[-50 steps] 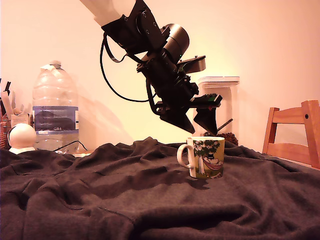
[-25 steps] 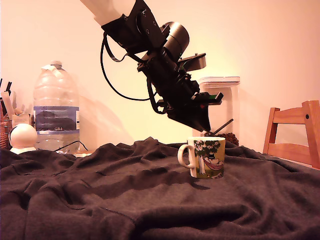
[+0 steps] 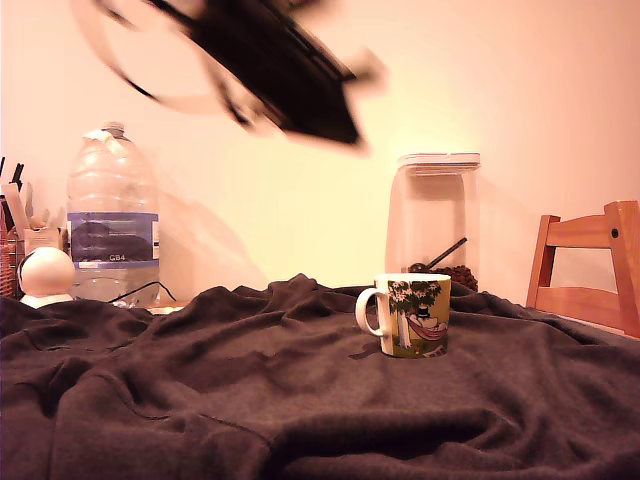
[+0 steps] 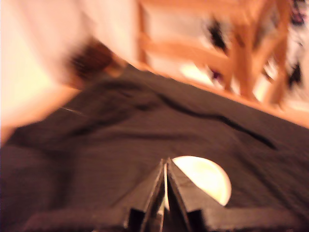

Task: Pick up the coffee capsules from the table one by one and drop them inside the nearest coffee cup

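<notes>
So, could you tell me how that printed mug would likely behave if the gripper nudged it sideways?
The mug looks like glazed ceramic, so probably heavy for its size, rigid and breakable. It sits on the wrinkled cloth over the table, so a push may drag or bunch the fabric rather than slide it cleanly. A high push might tip it; its loop handle should keep it from rolling far.
</notes>
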